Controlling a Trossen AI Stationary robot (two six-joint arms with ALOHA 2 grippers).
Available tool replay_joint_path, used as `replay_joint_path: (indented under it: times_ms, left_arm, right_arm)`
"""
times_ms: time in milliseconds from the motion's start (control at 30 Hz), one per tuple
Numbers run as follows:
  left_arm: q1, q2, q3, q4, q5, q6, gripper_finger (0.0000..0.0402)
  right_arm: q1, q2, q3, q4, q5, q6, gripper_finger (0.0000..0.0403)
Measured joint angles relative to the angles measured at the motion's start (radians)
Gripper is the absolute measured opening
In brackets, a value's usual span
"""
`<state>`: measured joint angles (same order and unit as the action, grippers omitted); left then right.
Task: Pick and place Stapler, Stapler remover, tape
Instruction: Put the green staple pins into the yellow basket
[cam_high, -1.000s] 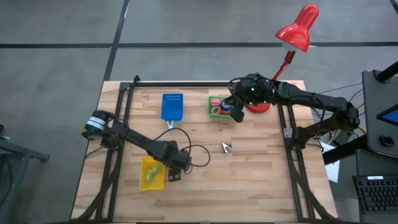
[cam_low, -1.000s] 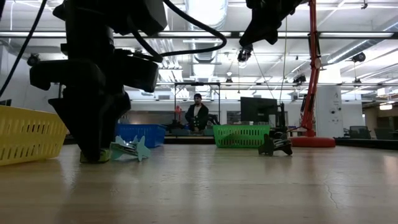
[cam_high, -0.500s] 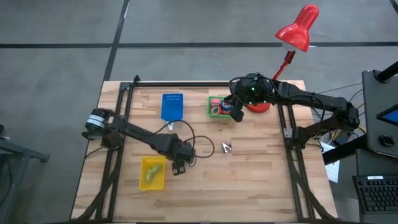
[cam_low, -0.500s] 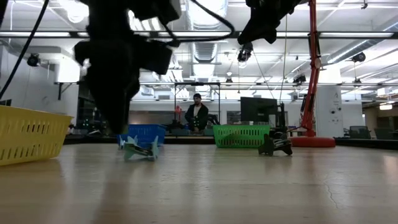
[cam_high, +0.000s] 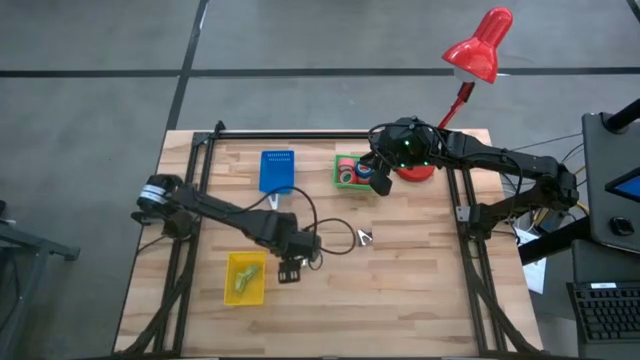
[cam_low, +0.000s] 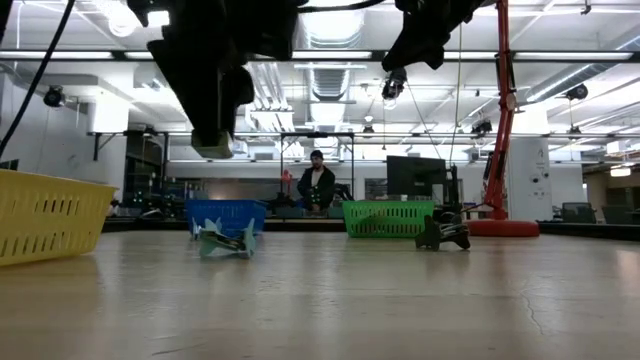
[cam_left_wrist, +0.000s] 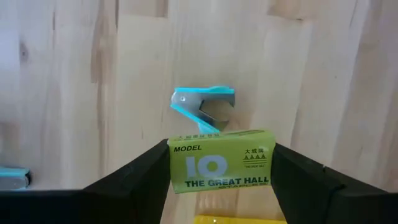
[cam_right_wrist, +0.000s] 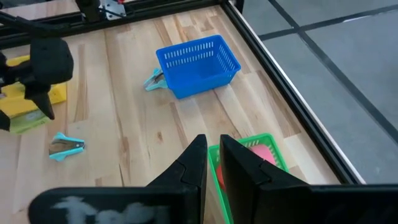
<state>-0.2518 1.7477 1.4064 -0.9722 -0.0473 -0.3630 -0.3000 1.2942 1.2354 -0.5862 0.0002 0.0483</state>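
we are hovering the left pincer (cam_high: 291, 270), gripping a green staple box (cam_left_wrist: 221, 160), over the worktop (cam_high: 420, 290); the remover (cam_high: 364, 238) is lying just beyond it, long axis crosswise. the right pincer (cam_high: 381, 185), clenched empty, is waiting above the green bin (cam_high: 340, 178) holding tape (cam_high: 348, 172).

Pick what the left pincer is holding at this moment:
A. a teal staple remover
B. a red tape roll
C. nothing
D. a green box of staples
D: in the left wrist view the left pincer is closed on the green staple box, while the teal staple remover lies loose on the table beyond it.
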Motion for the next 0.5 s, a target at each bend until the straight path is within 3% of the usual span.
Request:
replay_joint_path:
  times_ms: [200,500]
  left_arm:
    - [0.008,0.000,-0.001,-0.070,0.012,-0.013,0.0246]
    - [-0.064,0.000,-0.004,-0.255,0.185,-0.111,0.0246]
  right_arm:
    - [0.000,0.000,0.000,-0.001,0.000,0.001,0.0043]
    - [0.000,0.005,-0.003,0.006,0.002,-0.024,0.0043]
